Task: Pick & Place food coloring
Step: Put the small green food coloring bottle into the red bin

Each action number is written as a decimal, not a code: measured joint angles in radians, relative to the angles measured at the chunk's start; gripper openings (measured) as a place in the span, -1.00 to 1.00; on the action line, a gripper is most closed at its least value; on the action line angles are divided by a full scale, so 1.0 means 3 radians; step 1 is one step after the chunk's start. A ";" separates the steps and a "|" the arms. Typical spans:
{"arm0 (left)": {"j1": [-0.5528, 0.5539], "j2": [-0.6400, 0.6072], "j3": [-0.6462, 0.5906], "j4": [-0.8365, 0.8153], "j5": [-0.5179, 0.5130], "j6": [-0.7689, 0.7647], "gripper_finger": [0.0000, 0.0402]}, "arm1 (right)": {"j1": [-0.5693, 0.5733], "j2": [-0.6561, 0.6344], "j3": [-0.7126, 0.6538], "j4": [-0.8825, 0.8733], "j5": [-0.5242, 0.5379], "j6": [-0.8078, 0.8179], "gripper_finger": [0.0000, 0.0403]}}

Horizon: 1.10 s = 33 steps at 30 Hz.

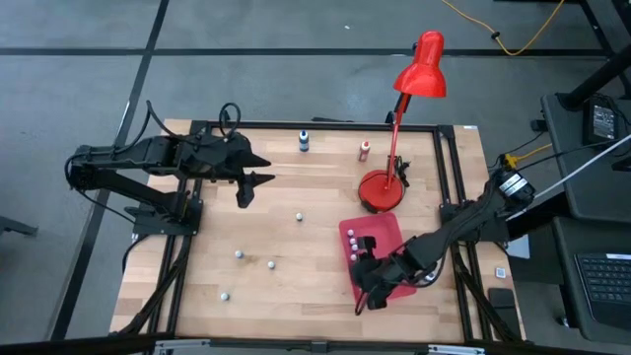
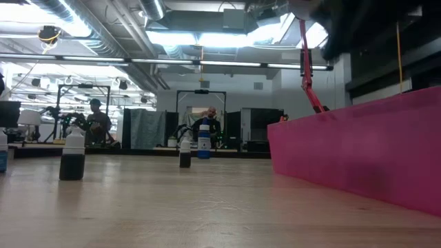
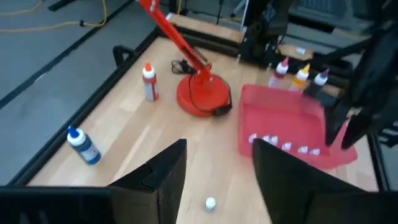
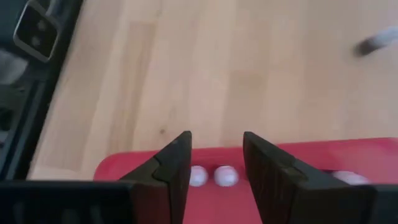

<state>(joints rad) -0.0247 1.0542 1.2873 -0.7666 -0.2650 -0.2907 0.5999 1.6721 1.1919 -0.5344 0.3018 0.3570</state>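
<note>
- High view: the left gripper hangs over the left-centre of the table, jaws parted, nothing between them.
- The right gripper sits at the near edge of the red tray, jaws parted. Small pale bottles lie in a row in the tray beside it.
- More tiny whitish bottles are scattered on the bare wood: one mid-table, two nearer the front, one near the front-left corner.
- A blue bottle and a red bottle stand near the far edge. The lamp has its round base just behind the tray.
- Low view: a dark bottle with a pale cap stands at the left, another farther back, a blue one behind it. The tray fills the right side. People show in the room beyond.
- Left wrist view: the left fingers stand apart and empty; a whitish bottle lies on the wood between them, below. Blue bottle, red bottle, lamp base and tray lie ahead, with purple, yellow and dark bottles standing past the tray.
- Right wrist view: the right fingers are apart, gripping nothing; two whitish bottles lie in the tray in the gap.
</note>
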 joint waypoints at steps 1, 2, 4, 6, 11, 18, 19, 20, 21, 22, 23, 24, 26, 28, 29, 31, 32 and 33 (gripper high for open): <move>0.0004 0.0000 0.0000 -0.0046 0.0006 -0.0002 -0.07 | 0.0000 0.0000 0.0100 -0.0135 0.0071 0.0001 -0.27; 0.0004 0.0000 -0.0014 -0.0080 -0.0005 0.0018 -0.02 | 0.0000 -0.0001 0.0189 -0.0251 0.0139 0.0002 -0.27; 0.0004 -0.0003 -0.0090 -0.0145 0.0006 0.0150 0.10 | 0.0000 -0.0001 0.0358 -0.0479 0.0272 0.0002 -0.27; 0.0002 -0.0001 -0.0231 -0.0177 0.0021 0.0323 0.20 | -0.0002 -0.0001 0.0526 -0.0580 0.0416 0.0022 -0.27; -0.0002 0.0001 -0.0787 0.0332 0.0229 0.0547 0.40 | -0.0053 -0.0086 0.0797 -0.0685 0.0678 0.0243 -0.27; -0.0005 0.0001 -0.1694 0.1388 0.0446 0.0526 0.47 | -0.0159 -0.0371 0.0874 -0.0575 0.1159 0.0540 -0.27; -0.0005 0.0001 -0.1817 0.1540 0.0459 0.0523 0.47 | -0.0177 -0.0401 0.0874 -0.0550 0.1216 0.0540 -0.27; -0.0005 0.0001 -0.1932 0.1660 0.0466 0.0514 0.47 | -0.0197 -0.0436 0.0874 -0.0530 0.1250 0.0538 -0.27; -0.0005 0.0001 -0.2050 0.1768 0.0467 0.0492 0.47 | -0.0218 -0.0468 0.0874 -0.0519 0.1258 0.0537 -0.27; -0.0005 0.0001 -0.2154 0.1854 0.0466 0.0488 0.47 | -0.0243 -0.0497 0.0874 -0.0501 0.1261 0.0541 -0.27; -0.0005 0.0001 -0.2254 0.1944 0.0459 0.0482 0.47 | -0.0265 -0.0515 0.0874 -0.0483 0.1263 0.0544 -0.27; -0.0005 0.0001 -0.2351 0.2056 0.0437 0.0480 0.47 | -0.0286 -0.0535 0.0874 -0.0474 0.1266 0.0545 -0.27; -0.0005 0.0005 -0.2543 0.2314 0.0399 0.0456 0.47 | -0.0316 -0.0562 0.0874 -0.0469 0.1272 0.0542 -0.27; -0.0005 0.0030 -0.2733 0.2584 0.0340 0.0435 0.47 | -0.0362 -0.0575 0.0874 -0.0468 0.1281 0.0531 -0.27; -0.0005 0.0039 -0.2827 0.2719 0.0316 0.0432 0.47 | -0.0387 -0.0581 0.0874 -0.0469 0.1279 0.0513 -0.27; -0.0005 0.0091 -0.2988 0.2987 0.0286 0.0428 0.47 | -0.0449 -0.0587 0.0874 -0.0458 0.1268 0.0440 -0.27; -0.0005 0.0114 -0.3065 0.3106 0.0283 0.0429 0.47 | -0.0478 -0.0589 0.0874 -0.0448 0.1258 0.0400 -0.27; -0.0005 0.0146 -0.3128 0.3202 0.0284 0.0429 0.47 | -0.0503 -0.0589 0.0874 -0.0447 0.1241 0.0366 -0.27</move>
<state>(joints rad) -0.0261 1.0980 0.3489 0.1941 -0.1799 -0.1619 0.4491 1.4956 1.4540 -0.6685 0.6742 0.4669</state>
